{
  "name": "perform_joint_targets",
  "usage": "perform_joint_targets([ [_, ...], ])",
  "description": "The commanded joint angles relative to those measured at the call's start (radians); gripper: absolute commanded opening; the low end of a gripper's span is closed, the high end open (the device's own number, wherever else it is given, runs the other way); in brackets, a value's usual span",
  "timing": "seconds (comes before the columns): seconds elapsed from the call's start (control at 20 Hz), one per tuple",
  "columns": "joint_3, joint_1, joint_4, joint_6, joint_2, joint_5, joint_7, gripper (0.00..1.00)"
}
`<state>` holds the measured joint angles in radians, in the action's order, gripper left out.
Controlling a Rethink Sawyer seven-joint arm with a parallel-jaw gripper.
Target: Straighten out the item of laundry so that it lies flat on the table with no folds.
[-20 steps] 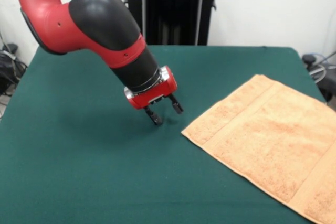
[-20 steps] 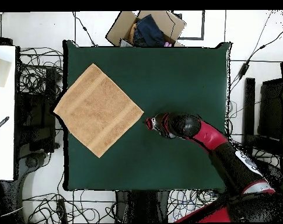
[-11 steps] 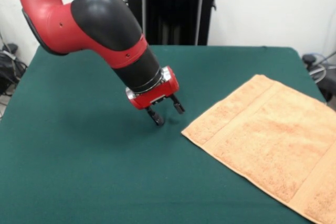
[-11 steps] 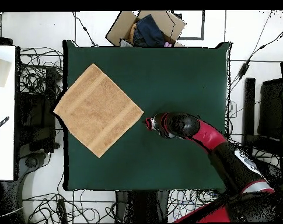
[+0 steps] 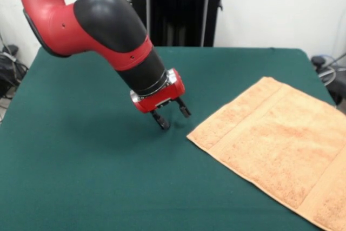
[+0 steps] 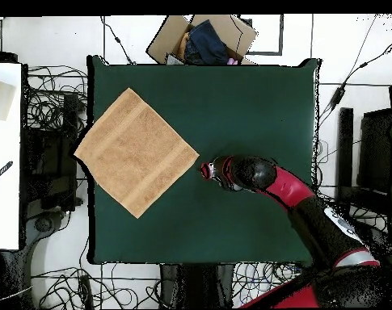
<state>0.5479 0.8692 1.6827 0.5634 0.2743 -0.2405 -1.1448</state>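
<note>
The item of laundry (image 5: 281,142), a peach-orange terry towel (image 6: 136,151), lies spread flat and turned like a diamond on the green table (image 5: 81,160). Its woven bands run near two opposite edges, and one corner hangs slightly past the table's edge in the overhead view. My gripper (image 5: 174,118) hovers just over the felt, a short way from the towel's nearest corner, open and empty. In the overhead view the gripper (image 6: 205,170) sits just beside that corner, not touching it.
A cardboard box (image 6: 201,38) with dark clothes stands beyond one table (image 6: 255,105) edge. Cables cover the floor around the table. A white surface (image 6: 5,153) lies beside the towel's side.
The arm has crept very slightly toward the towel; the towel has not moved.
</note>
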Motion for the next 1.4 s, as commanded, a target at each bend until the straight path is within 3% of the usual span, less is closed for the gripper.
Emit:
perform_joint_targets([
  [0.05, 0.059, -0.103, 0.068, -0.143, -0.217, -0.008, -0.121, 1.0],
  [1.4, 0.058, -0.123, 0.026, -0.08, -0.216, 0.023, -0.085, 1.0],
])
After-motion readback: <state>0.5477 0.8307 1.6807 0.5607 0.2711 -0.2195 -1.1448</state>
